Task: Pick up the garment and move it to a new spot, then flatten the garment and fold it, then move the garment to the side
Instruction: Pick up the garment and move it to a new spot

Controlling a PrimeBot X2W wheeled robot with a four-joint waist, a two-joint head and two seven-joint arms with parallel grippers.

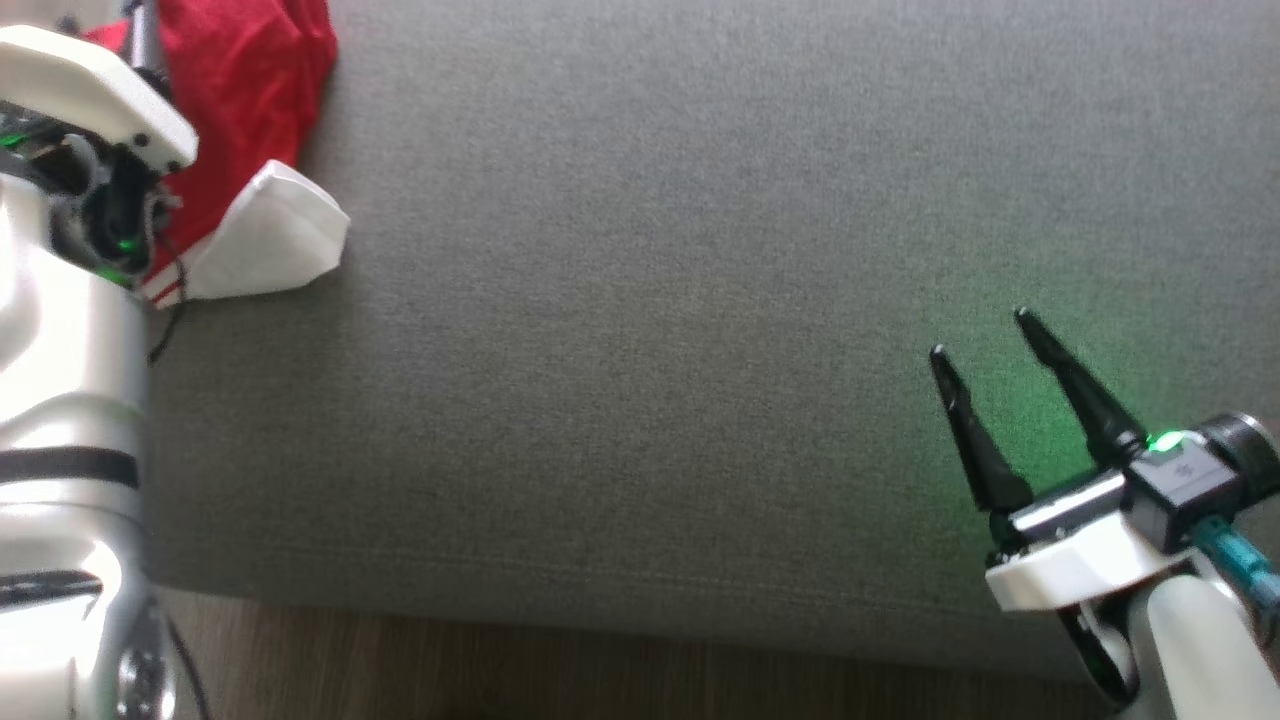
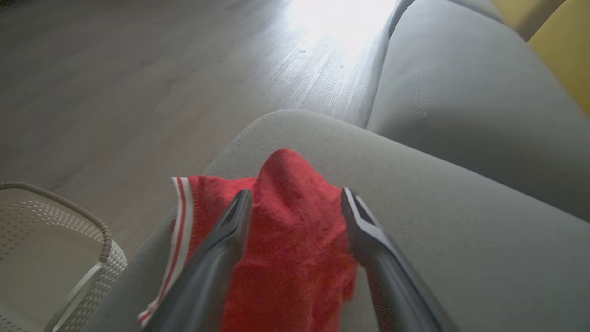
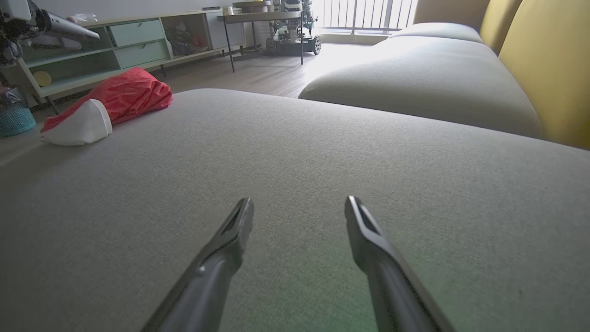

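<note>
The garment (image 1: 250, 80) is a bunched red piece with a white panel and a red-and-white striped hem, lying at the far left of the grey sofa cushion (image 1: 700, 300). My left arm covers part of it in the head view. In the left wrist view my left gripper (image 2: 296, 192) hangs open just above the garment (image 2: 286, 240), one finger on each side of its raised fold, nothing pinched. My right gripper (image 1: 979, 334) stands open and empty over bare cushion at the lower right, far from the garment (image 3: 129, 92). Its fingers spread wide in the right wrist view (image 3: 299, 202).
A white woven basket (image 2: 55, 244) stands on the wooden floor (image 2: 138, 92) beside the cushion's end. A second grey cushion (image 3: 424, 78) and yellow backrests (image 3: 544, 60) lie beyond. A low shelf unit (image 3: 115, 41) lines the far wall. The cushion's front edge meets floor (image 1: 500, 660).
</note>
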